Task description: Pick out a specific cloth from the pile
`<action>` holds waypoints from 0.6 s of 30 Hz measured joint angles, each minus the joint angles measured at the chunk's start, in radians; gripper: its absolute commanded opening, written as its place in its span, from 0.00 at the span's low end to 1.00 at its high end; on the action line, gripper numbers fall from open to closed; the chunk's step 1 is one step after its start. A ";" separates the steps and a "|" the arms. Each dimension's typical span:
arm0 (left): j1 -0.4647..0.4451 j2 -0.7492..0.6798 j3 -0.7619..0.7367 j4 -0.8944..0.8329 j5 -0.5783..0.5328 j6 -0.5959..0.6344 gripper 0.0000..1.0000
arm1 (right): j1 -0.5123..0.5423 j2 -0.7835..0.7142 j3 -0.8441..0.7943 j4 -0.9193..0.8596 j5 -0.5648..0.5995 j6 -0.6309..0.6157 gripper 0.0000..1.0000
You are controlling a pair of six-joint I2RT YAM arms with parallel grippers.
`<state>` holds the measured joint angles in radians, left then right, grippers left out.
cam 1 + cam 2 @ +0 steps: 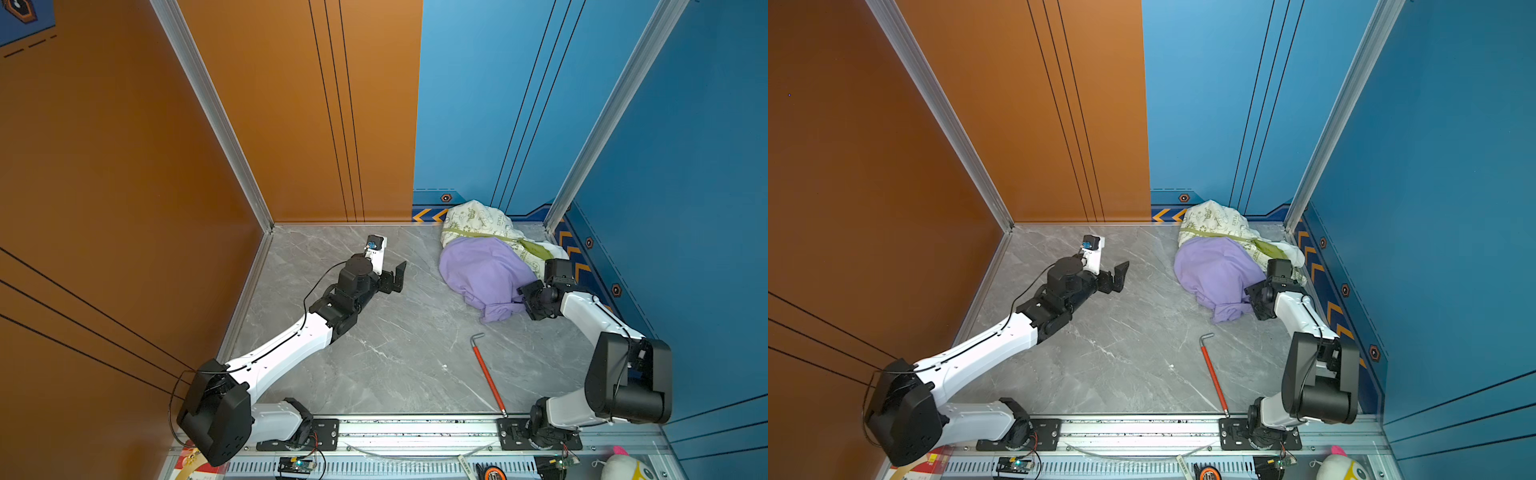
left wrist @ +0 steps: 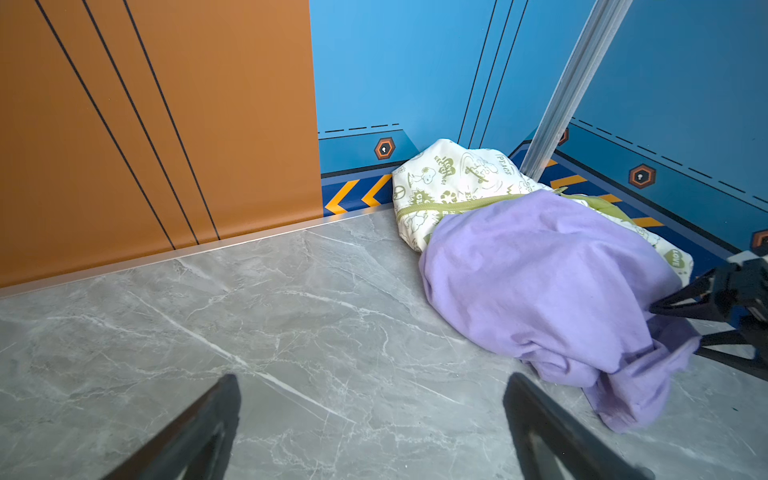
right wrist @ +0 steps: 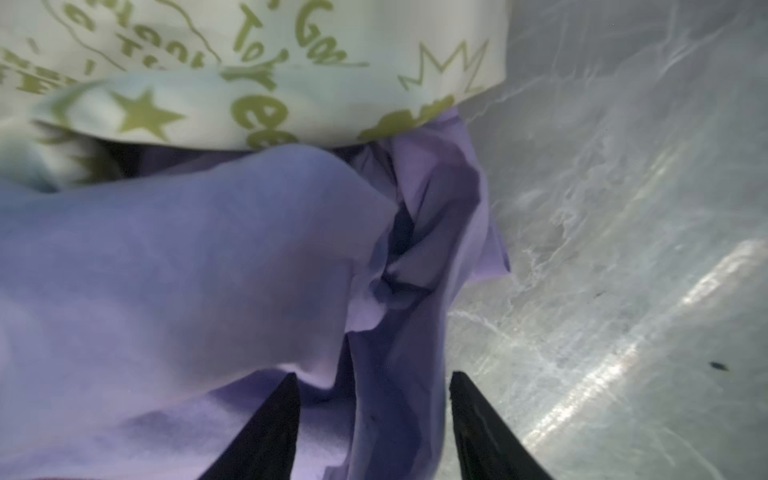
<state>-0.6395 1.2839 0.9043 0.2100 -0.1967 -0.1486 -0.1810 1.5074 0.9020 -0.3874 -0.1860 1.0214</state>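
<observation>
The lavender cloth [image 1: 482, 270] [image 1: 1214, 270] lies heaped on the front of the pile [image 1: 478, 218] [image 1: 1217, 220], a white green-printed fabric with an olive band, in the far right corner. My right gripper [image 1: 525, 297] [image 1: 1250, 297] is at the cloth's near right edge. In the right wrist view its jaws [image 3: 374, 376] straddle a fold of the cloth [image 3: 187, 270], still apart, with the printed fabric [image 3: 270, 62] behind. My left gripper [image 1: 395, 278] [image 1: 1117, 276] [image 2: 372, 378] stands wide open and empty over bare table, left of the cloth [image 2: 540, 282].
A red-handled hex key [image 1: 488, 374] [image 1: 1212, 374] lies on the grey marble table in front of the cloth. Orange and blue walls close in the back and sides. A metal rail [image 1: 415, 428] runs along the front edge, with a plush toy [image 1: 623, 465] beyond it.
</observation>
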 measured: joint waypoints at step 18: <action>-0.153 0.060 0.129 -0.072 -0.142 0.022 0.99 | -0.020 0.012 0.019 0.058 -0.092 0.060 0.00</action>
<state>-0.7929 1.3434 1.0336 0.1375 -0.3386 -0.1268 -0.2012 1.5192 0.9207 -0.3298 -0.2779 1.0809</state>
